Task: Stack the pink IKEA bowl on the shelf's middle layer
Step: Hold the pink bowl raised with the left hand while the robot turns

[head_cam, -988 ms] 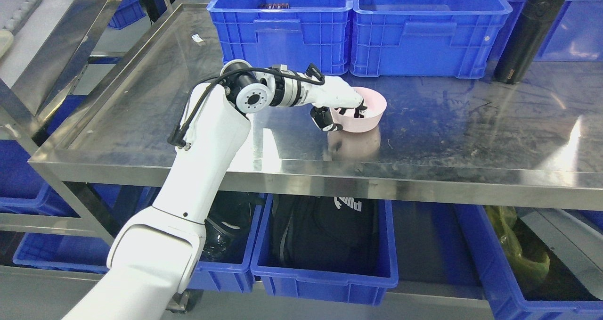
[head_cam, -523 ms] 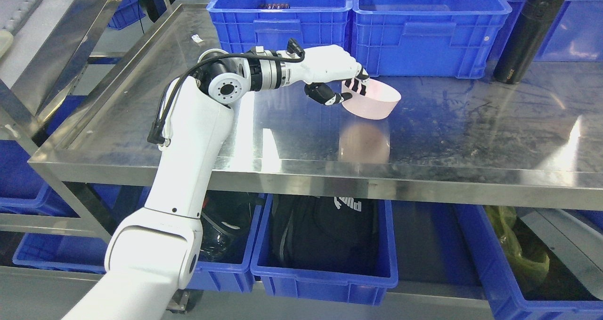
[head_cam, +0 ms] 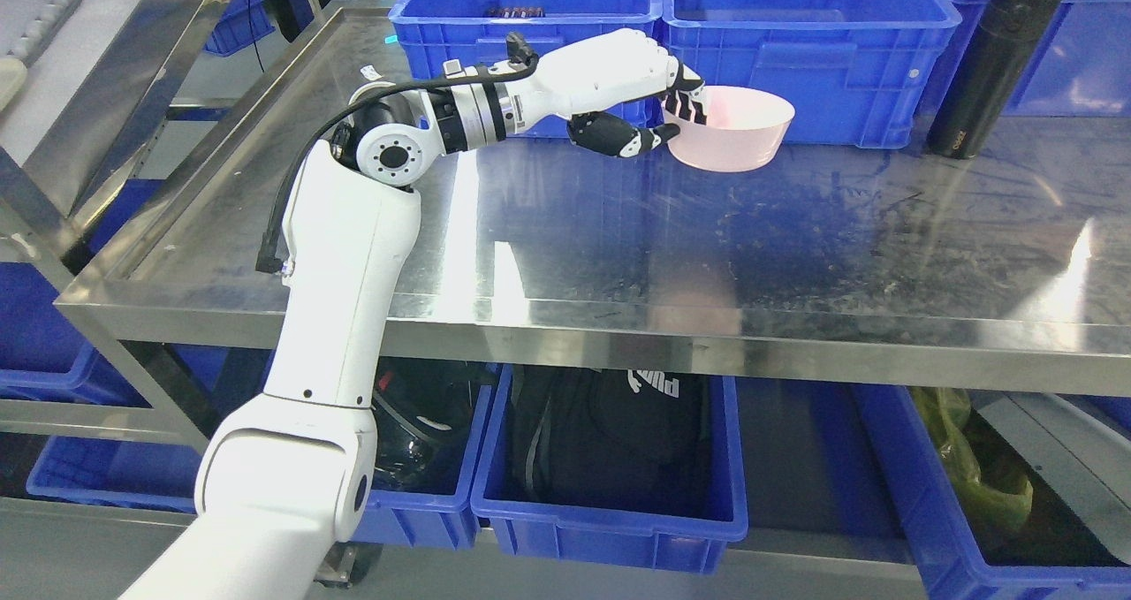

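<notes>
One bowl in play here, and the big change is that it's off the metal now. A second ago the pink bowl (head_cam: pixel 732 128) was sitting on the steel shelf surface (head_cam: pixel 618 238) with the left hand (head_cam: pixel 658 110) just getting its fingers over the rim; half a second ago it was barely lifted, and now it's clearly up in the air and lifted nearly straight up, in front of the blue crates (head_cam: pixel 671 43) at the rear. So the pick looks done and I'd say we're in the carry phase (no second bowl to stack onto shows up anywhere, so where it's headed is a guess).

Grip: fingers closed on the bowl's left rim, fingertips hooked inside, thumb pressing from outside below. It's a one-sided pinch, so the bowl hangs out to the right of the hand.

The bowl itself is pale pink, smooth, plain, round, looks like plastic, empty, held roughly level with the opening up. A black flask (head_cam: pixel 990 61) stands well off to the right. The right arm isn't in the shot.
</notes>
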